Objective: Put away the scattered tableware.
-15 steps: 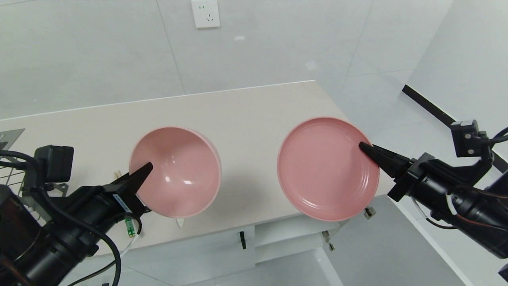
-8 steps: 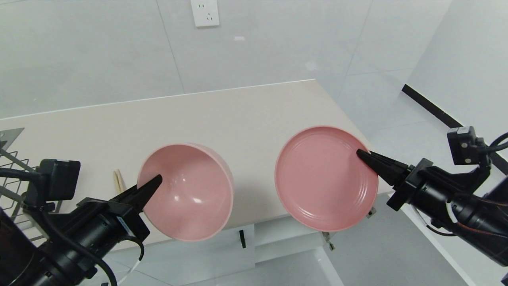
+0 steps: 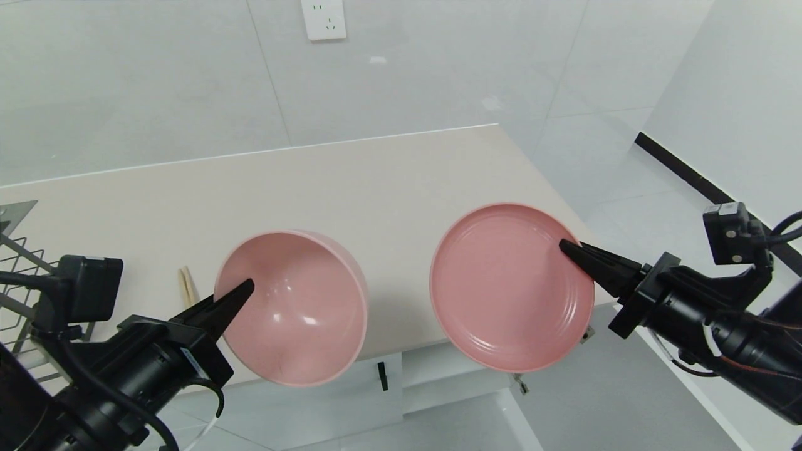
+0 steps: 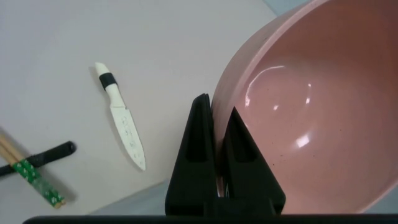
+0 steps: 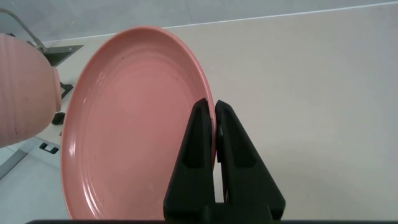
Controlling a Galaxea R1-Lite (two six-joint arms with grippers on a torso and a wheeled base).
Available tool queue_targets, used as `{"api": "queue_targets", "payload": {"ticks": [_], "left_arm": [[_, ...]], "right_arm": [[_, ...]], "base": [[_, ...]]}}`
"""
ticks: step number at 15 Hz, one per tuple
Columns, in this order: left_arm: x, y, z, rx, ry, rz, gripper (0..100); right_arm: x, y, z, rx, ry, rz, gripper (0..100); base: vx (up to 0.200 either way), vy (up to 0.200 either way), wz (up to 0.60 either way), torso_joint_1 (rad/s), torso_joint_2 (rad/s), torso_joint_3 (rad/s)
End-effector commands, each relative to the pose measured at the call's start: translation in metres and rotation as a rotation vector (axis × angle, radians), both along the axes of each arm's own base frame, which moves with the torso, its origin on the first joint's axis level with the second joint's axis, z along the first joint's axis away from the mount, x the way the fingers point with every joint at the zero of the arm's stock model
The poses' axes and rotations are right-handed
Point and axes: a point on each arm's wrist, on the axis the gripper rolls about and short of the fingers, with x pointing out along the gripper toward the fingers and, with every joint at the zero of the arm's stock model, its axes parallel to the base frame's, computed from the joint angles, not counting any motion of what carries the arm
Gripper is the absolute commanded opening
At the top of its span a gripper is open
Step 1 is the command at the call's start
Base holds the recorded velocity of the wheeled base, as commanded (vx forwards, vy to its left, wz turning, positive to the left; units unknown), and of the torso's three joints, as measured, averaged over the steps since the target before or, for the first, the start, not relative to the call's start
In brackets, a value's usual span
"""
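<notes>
Above the front edge of the pale worktop (image 3: 376,181), both arms hold pink tableware in the air. The pink plate (image 3: 501,288) hangs tilted over the worktop's front right corner, partly past the edge, its ridged face turned up toward the head camera. The right gripper (image 3: 564,245) has its fingers pinched narrowly on the plate's right rim, one finger on the upper face and one beneath. The pink bowl (image 3: 301,313) is held tilted over the front edge toward the left, well apart from the plate. The left gripper (image 3: 244,289) has its fingers closed tight on the bowl's left rim, one inside the wall and one outside. A wire rack (image 3: 15,263) stands at the worktop's far left. Lying on the worktop below the bowl is a white knife (image 4: 121,121), and near it a pair of chopsticks (image 4: 31,174) crossed by a black handle (image 4: 43,155).
</notes>
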Motion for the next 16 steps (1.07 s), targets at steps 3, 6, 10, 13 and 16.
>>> {"api": "queue_targets", "payload": {"ticks": [3, 6, 10, 13, 16], "left_arm": [[-0.0001, 0.0002, 0.0005, -0.001, -0.003, 0.001, 0], [-0.0012, 0.001, 0.0018, -0.004, -0.01, 0.001, 0], [-0.0018, 0.0014, 0.0026, -0.007, -0.014, 0.001, 0], [-0.0018, 0.0014, 0.0026, -0.007, -0.014, 0.001, 0], [-0.0016, 0.0013, 0.0023, -0.006, -0.012, 0.001, 0]], "right_arm": [[-0.0001, -0.0002, 0.0005, 0.0, -0.004, -0.001, 0], [-0.0003, -0.0003, 0.0002, -0.001, -0.003, -0.001, 0], [-0.0006, -0.0001, 0.0005, 0.0, -0.004, 0.001, 0], [-0.0003, -0.0003, 0.0002, -0.001, -0.003, -0.001, 0], [-0.0003, -0.0003, 0.0002, 0.0, -0.002, 0.0, 0]], "base": [[0.0, 0.0, 0.0, -0.046, 0.02, -0.035], [0.0, 0.0, 0.0, -0.245, 0.03, -0.196], [0.0, 0.0, 0.0, -0.27, 0.0, -0.273], [0.0, 0.0, 0.0, -0.245, -0.04, -0.294], [0.0, 0.0, 0.0, -0.149, -0.05, -0.188]]}}
